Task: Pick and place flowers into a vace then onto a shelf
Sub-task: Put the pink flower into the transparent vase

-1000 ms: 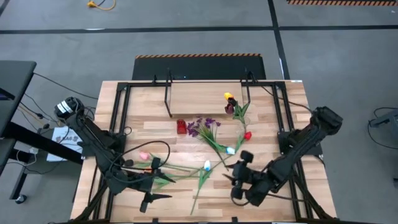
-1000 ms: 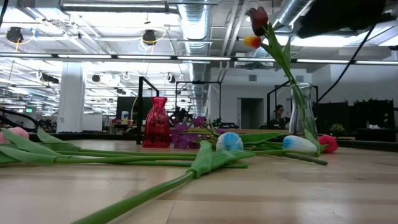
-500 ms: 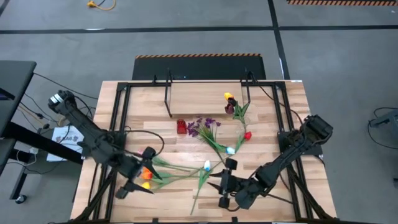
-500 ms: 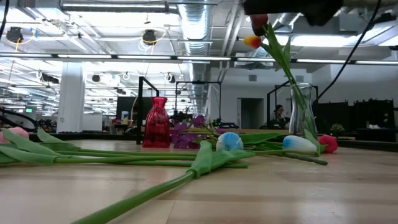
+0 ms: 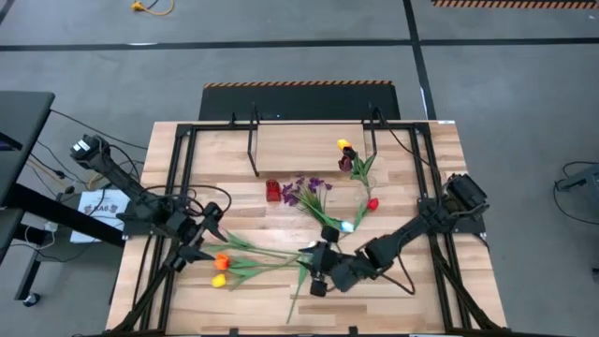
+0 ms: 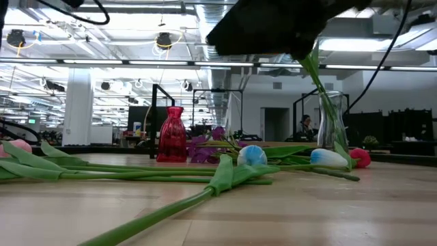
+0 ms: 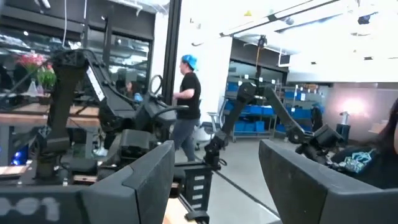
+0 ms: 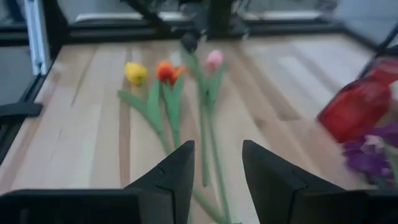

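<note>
The right hand (image 5: 314,269) hovers released over tulip stems (image 5: 271,255) on the table (image 5: 412,159), while the left hand (image 5: 199,236) waits, also released.

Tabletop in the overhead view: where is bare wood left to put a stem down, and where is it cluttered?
Bare: the shelf between its legs, and the strip left of the red vase. Crowded: the middle, where the purple sprig, the loose tulips and the right gripper meet; the left gripper hovers by the orange tulip.
</note>
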Tool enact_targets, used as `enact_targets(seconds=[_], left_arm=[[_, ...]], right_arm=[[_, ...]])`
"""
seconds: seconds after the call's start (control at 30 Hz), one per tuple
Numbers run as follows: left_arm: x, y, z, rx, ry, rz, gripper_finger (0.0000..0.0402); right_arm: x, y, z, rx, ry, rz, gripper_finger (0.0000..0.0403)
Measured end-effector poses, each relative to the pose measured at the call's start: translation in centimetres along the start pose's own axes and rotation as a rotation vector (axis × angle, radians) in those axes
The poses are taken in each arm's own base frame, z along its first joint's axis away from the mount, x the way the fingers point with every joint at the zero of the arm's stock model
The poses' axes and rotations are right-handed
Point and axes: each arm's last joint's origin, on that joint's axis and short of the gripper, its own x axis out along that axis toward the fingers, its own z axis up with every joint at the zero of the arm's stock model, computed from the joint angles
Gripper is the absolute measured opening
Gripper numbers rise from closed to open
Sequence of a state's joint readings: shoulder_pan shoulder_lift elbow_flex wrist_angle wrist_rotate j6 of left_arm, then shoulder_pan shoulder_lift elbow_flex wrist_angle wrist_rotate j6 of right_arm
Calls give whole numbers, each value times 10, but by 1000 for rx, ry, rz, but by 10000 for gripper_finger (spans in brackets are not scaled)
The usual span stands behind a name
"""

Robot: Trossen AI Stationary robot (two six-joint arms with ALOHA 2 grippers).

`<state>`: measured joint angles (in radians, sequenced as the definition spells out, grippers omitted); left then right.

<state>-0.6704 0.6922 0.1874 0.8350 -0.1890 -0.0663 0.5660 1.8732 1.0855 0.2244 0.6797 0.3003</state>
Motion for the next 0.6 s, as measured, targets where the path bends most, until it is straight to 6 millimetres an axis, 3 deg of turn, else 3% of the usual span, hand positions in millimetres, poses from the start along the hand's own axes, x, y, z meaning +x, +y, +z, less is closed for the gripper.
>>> enact_targets(seconds=[0.4, 0.6], left_arm=[[3, 0, -12, -10, 81, 9, 226], [3, 1, -13, 11, 86, 26, 226]], right_arm=[[52, -26, -24, 24, 155, 162, 120], [58, -31, -27, 13, 167, 158, 119]])
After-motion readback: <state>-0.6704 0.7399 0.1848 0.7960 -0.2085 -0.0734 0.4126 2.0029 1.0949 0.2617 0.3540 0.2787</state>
